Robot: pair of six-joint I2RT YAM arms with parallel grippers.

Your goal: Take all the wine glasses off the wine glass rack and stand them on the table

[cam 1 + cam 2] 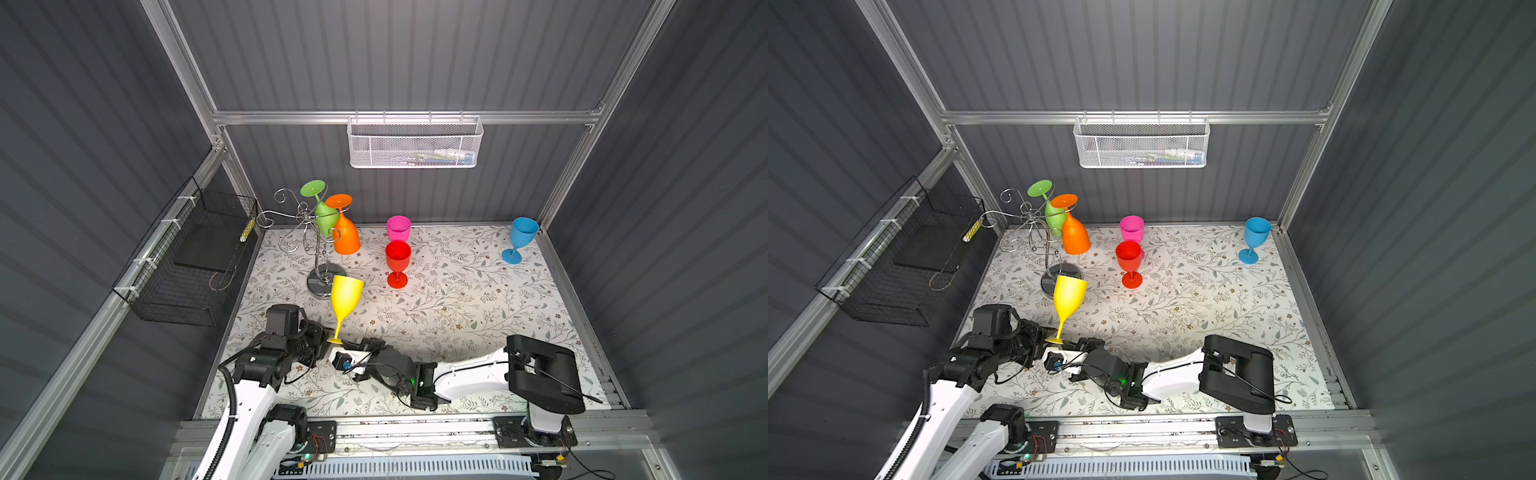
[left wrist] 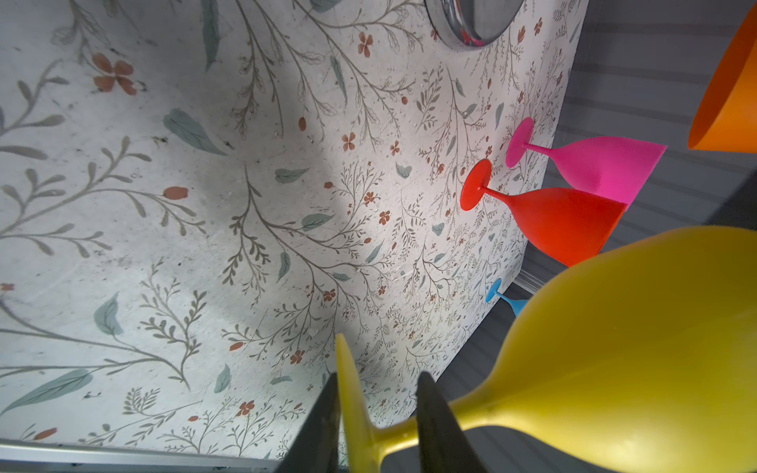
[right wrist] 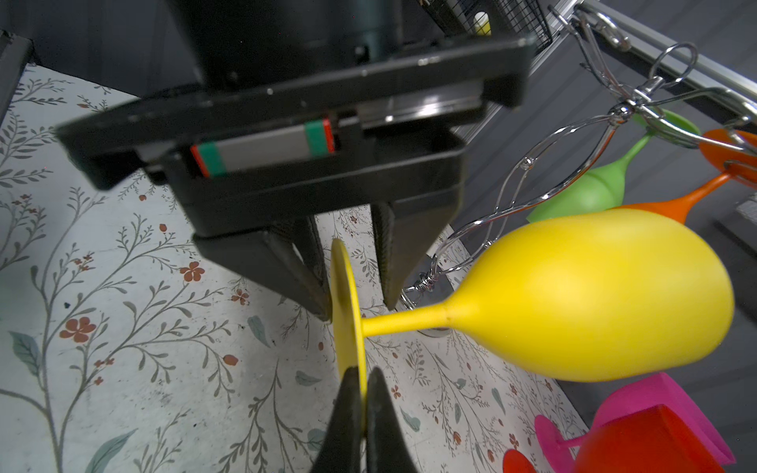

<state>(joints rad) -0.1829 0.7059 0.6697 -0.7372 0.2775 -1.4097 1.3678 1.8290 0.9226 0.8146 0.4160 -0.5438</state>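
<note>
Risk: yellow glass (image 1: 346,297), off the rack (image 1: 318,282) and tilted near the front-left corner of the surface (image 1: 457,299), hung by its foot rim, pinched in the right claw (image 3: 362,372). Left claw (image 3: 356,309) straddled the foot, not gripping. Judged: so thin a pinch could let it swing or drop.

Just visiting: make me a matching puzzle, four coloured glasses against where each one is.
1 yellow glass
2 orange glass
3 blue glass
4 red glass

A hanging upside down on the wine glass rack
B alone by the far right corner
C foot pinched in the right gripper
D just in front of the pink glass

Pairs: 1-C, 2-A, 3-B, 4-D
</note>
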